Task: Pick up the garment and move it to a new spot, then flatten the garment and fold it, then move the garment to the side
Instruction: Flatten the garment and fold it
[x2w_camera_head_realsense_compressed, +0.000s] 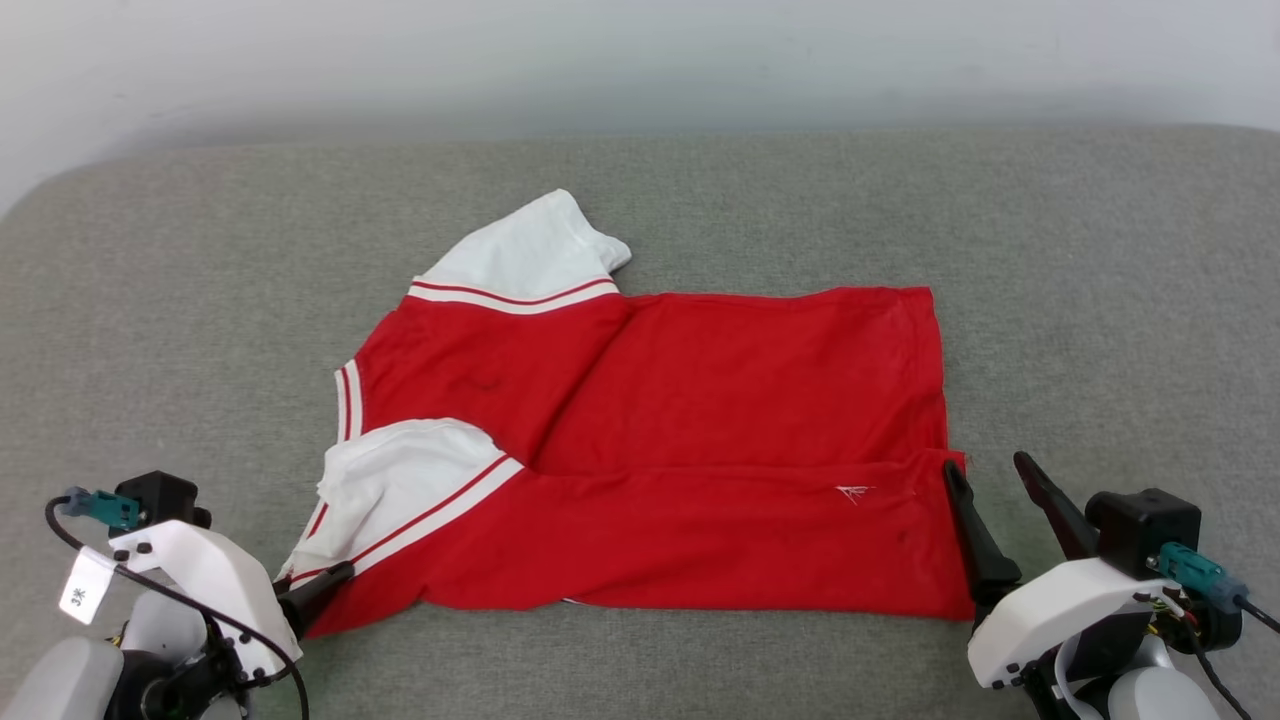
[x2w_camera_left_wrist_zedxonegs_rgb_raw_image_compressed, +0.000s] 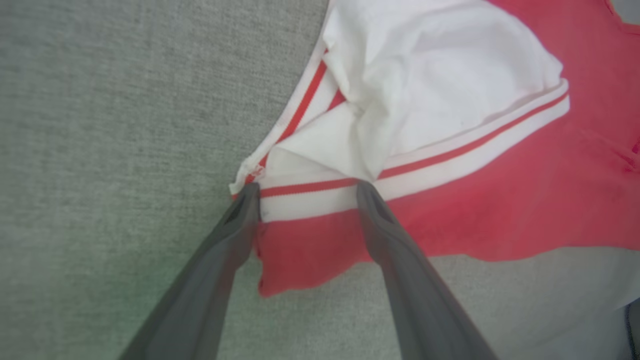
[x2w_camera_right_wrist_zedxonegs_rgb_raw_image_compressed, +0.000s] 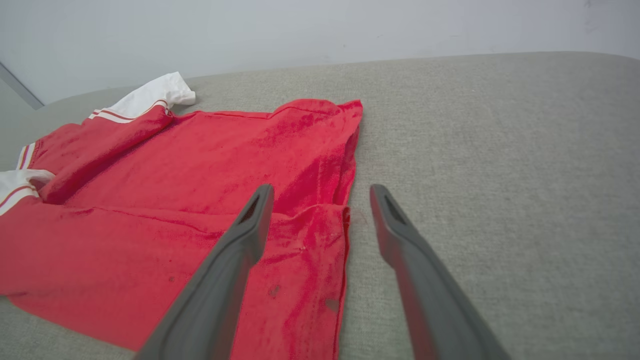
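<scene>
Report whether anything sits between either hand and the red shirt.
Nothing visible does. The left hand is open right at the striped sleeve trim of the garment, and the right hand is open astride its near right hem corner.

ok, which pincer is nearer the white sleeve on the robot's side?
Left. The left pincer stands open right at the striped trim of the near white sleeve. The right pincer is open at the opposite hem corner of the garment, across the red body.
</scene>
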